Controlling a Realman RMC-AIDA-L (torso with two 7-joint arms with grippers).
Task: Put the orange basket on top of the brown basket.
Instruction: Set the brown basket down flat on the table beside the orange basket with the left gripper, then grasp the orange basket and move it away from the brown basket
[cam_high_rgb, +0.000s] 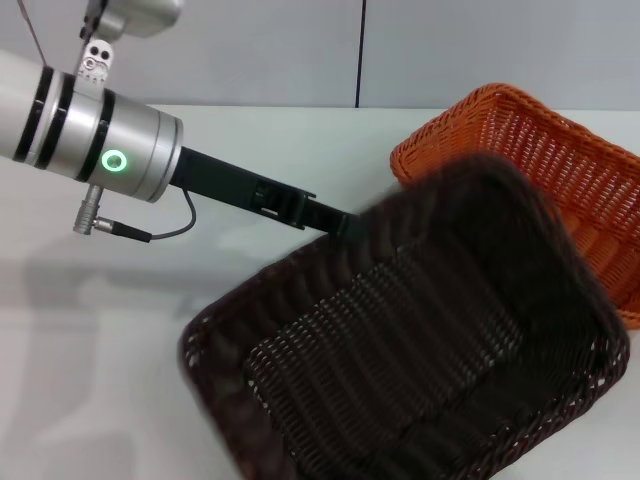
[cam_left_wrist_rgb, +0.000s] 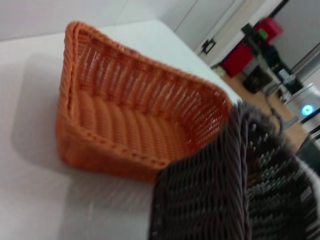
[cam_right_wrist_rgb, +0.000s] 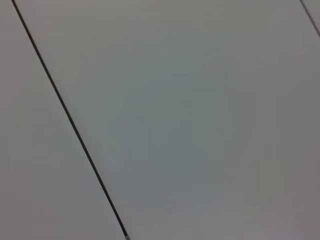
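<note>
The brown basket (cam_high_rgb: 420, 350) fills the front right of the head view. It is tilted, with its far rim raised and overlapping the near side of the orange basket (cam_high_rgb: 560, 170), which rests on the white table (cam_high_rgb: 260, 140) at the back right. My left gripper (cam_high_rgb: 345, 225) reaches in from the upper left and is shut on the brown basket's far-left rim, which mostly hides its fingers. The left wrist view shows the orange basket (cam_left_wrist_rgb: 130, 120) on the table, with the brown basket's rim (cam_left_wrist_rgb: 210, 200) close in front. My right gripper is at the upper right of that view.
The white table (cam_left_wrist_rgb: 30, 190) extends left of and behind the baskets. A grey panelled wall (cam_high_rgb: 450, 50) stands behind the table. The right wrist view shows only a grey panel with a dark seam (cam_right_wrist_rgb: 70, 125). Red and black equipment (cam_left_wrist_rgb: 250, 50) stands beyond the table's edge.
</note>
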